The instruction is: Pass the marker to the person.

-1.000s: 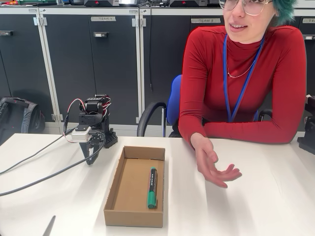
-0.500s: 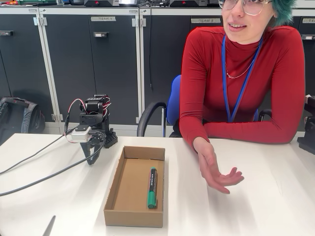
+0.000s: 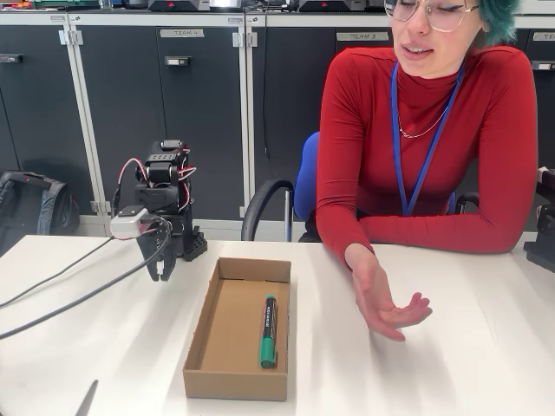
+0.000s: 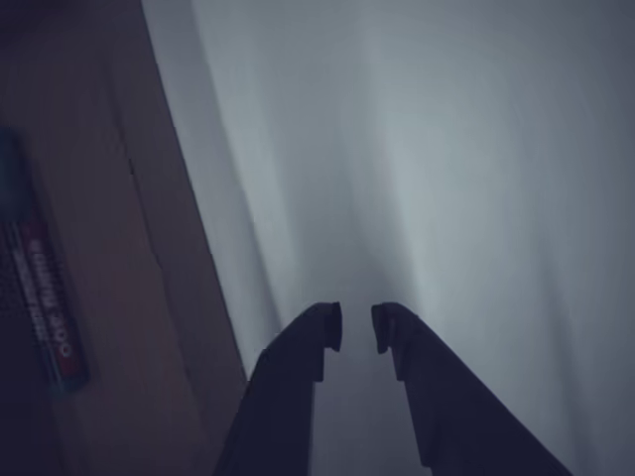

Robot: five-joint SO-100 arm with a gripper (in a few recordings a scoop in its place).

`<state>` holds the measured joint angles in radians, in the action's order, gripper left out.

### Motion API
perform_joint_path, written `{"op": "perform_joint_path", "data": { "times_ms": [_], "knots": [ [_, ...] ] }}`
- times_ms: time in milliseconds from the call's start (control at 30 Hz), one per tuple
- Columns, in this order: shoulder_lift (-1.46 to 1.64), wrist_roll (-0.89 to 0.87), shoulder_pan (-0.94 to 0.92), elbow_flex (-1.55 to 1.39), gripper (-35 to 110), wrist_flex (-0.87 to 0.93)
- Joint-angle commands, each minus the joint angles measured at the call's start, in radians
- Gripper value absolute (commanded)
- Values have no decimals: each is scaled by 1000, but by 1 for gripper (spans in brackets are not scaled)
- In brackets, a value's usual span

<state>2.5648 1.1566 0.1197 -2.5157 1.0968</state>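
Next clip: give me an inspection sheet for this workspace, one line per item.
Surface: white table, bare around the box.
Job's things: marker lies lengthwise in the open cardboard box, untouched; the person sits behind the table, hand palm-up on it to the right of the box.
Clutter: a dark pointed object at the bottom edge, unclear what.
Grippers: gripper left of the box, above the table, fingers slightly apart, holding nothing.
Cables: cables run from the arm across the table to the left.
Surroundings: dark cabinets, blue chair, bag on the floor.
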Motion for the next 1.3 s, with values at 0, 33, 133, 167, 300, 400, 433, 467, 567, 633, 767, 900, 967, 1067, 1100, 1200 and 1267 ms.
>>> {"op": "perform_joint_path", "data": {
  "times_ms": [0, 33, 133, 167, 300, 400, 433, 467, 567, 633, 767, 900, 967, 1067, 1100, 1200, 1267],
  "knots": [
    [-293, -98, 5, 397, 8, -31],
    [-367, -120, 5, 466, 8, -46],
    [-569, -167, 15, 626, 8, -106],
    [-629, -183, 21, 669, 8, -132],
    [-853, -227, 51, 781, 7, -236],
    [-988, -275, 94, 850, 7, -267],
    [-1028, -295, 114, 877, 7, -267],
    [-1060, -321, 137, 904, 7, -258],
    [-1124, -394, 221, 997, 8, -189],
    [-1140, -454, 288, 1071, 8, -126],
    [-1131, -558, 445, 1227, 9, 48],
    [-1108, -624, 581, 1281, 9, 152],
    [-1081, -644, 630, 1262, 9, 155],
    [-1075, -644, 663, 1229, 9, 149],
    [-1078, -635, 663, 1216, 9, 135],
    [-1081, -595, 653, 1190, 9, 112],
    [-1078, -549, 647, 1161, 9, 100]
  ]
}}
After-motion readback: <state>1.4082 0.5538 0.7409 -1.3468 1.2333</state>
